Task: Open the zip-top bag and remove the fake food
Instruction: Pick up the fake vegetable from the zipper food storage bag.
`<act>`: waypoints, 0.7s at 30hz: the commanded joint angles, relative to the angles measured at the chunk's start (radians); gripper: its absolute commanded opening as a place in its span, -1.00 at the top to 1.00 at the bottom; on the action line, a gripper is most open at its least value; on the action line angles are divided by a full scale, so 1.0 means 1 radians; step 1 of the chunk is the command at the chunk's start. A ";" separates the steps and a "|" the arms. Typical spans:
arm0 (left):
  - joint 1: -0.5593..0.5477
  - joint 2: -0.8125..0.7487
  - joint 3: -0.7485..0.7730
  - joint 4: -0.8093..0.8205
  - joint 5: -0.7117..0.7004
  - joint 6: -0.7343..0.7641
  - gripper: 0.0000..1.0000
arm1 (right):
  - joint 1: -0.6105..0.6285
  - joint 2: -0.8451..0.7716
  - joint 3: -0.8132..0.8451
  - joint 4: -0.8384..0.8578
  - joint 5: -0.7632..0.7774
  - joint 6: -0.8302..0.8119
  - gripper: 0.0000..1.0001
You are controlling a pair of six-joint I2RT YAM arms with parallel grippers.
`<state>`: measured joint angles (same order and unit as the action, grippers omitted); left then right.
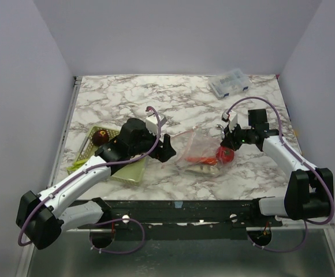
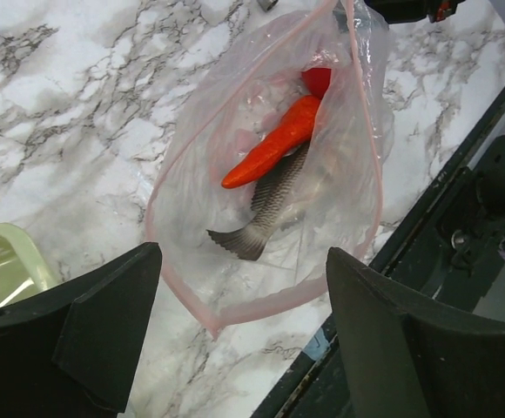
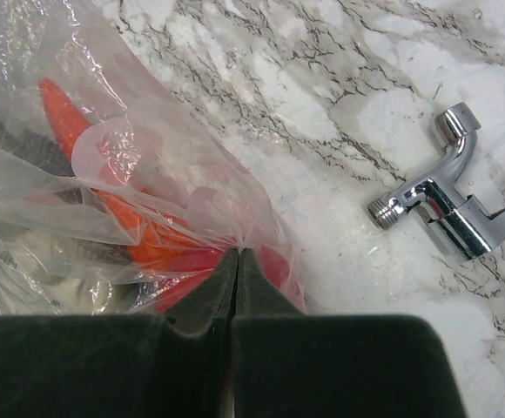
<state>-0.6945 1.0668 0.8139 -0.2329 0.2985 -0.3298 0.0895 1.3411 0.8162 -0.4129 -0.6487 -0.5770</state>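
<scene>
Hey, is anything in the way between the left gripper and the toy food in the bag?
Only the bag itself. Its pink-edged mouth gapes toward the open left gripper, with the carrot and fish lying deeper inside. The right gripper pinches the plastic at the far end, clear of that path. Nothing else visible blocks it.

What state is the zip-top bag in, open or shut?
Open: the zip-top bag has its pink zip strip spread into a wide loop, with the orange carrot and a toy fish lying inside.

Head of toy fish (image 2: 272,198) (under carrot (image 2: 274,144))
</scene>
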 commanded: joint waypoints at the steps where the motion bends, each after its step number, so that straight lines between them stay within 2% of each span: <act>1: -0.008 0.029 0.065 -0.076 -0.076 0.093 -0.51 | -0.007 0.001 0.005 -0.030 -0.008 -0.014 1.00; 8: -0.043 0.090 0.110 -0.115 -0.059 0.140 -0.22 | -0.007 0.002 0.006 -0.030 -0.008 -0.013 0.99; 11: -0.065 0.123 0.130 -0.129 -0.084 0.149 -0.02 | -0.007 0.003 0.006 -0.029 -0.008 -0.014 0.99; 15: -0.086 0.164 0.167 -0.151 -0.138 0.170 0.00 | -0.007 0.003 0.005 -0.030 -0.009 -0.014 0.99; 21: -0.092 0.244 0.219 -0.172 -0.159 0.205 0.27 | -0.007 0.003 0.007 -0.033 -0.013 -0.016 0.99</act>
<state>-0.7792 1.2644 0.9863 -0.3798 0.1818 -0.1680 0.0895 1.3411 0.8162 -0.4133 -0.6491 -0.5770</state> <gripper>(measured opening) 0.414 0.005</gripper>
